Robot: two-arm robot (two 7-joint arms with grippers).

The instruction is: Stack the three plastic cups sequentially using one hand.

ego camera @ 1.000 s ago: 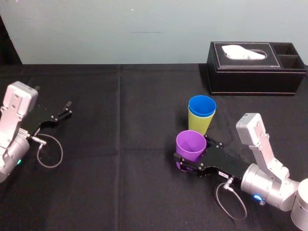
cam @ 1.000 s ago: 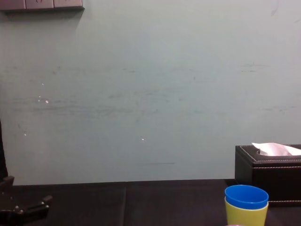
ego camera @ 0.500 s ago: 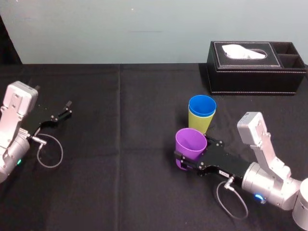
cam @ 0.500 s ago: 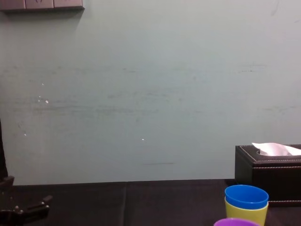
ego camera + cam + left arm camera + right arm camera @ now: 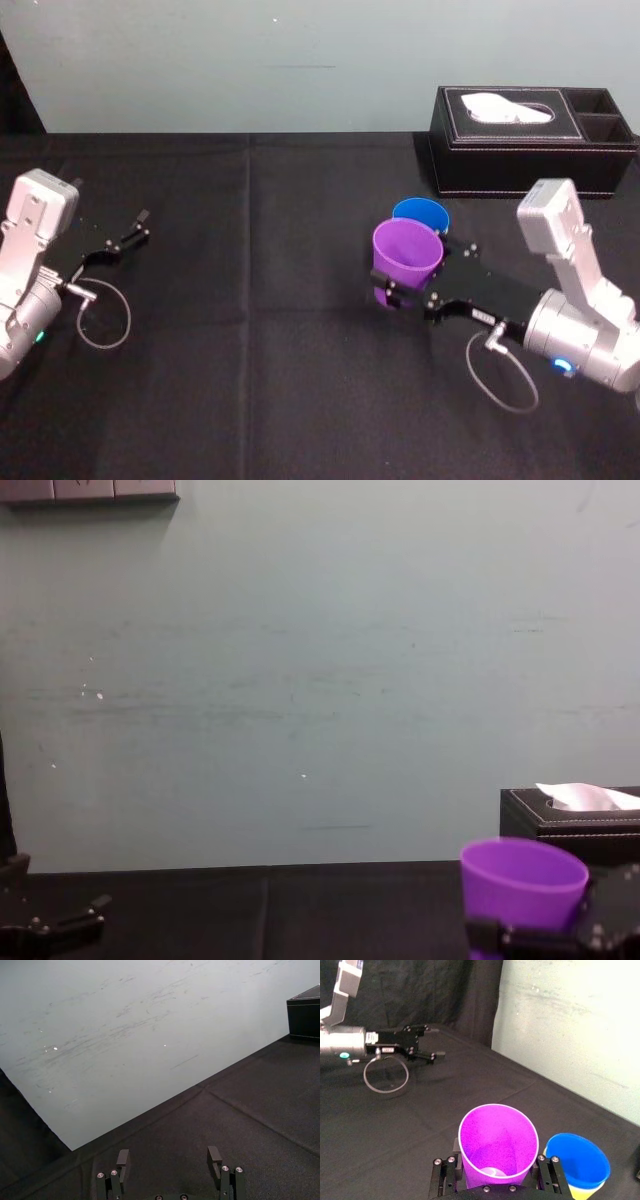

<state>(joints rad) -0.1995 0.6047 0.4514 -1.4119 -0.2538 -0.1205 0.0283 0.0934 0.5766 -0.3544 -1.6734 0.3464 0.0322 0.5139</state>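
My right gripper [image 5: 415, 275] is shut on the purple cup [image 5: 407, 258] and holds it upright above the black table. Its fingers [image 5: 547, 1170] press the cup's two sides in the right wrist view, where the purple cup [image 5: 497, 1142] stands just in front of the blue cup [image 5: 577, 1167]. The blue cup sits nested in the yellow-green cup [image 5: 577, 1193]. From the head, the blue cup [image 5: 425, 211] shows as a rim behind the purple one. The purple cup [image 5: 522, 880] rises at the chest view's lower right. My left gripper [image 5: 125, 238] rests open and empty at the far left.
A black tissue box [image 5: 530, 140] stands at the back right, behind the cups. A loose cable loop [image 5: 105, 315] lies by the left arm. A pale wall [image 5: 300, 680] runs along the table's far edge. Bare black cloth [image 5: 270, 330] spreads between the two arms.
My right gripper has lifted the purple cup off the table and carried it back toward the blue cup, now hiding most of that stack from the head. The left arm has not moved.
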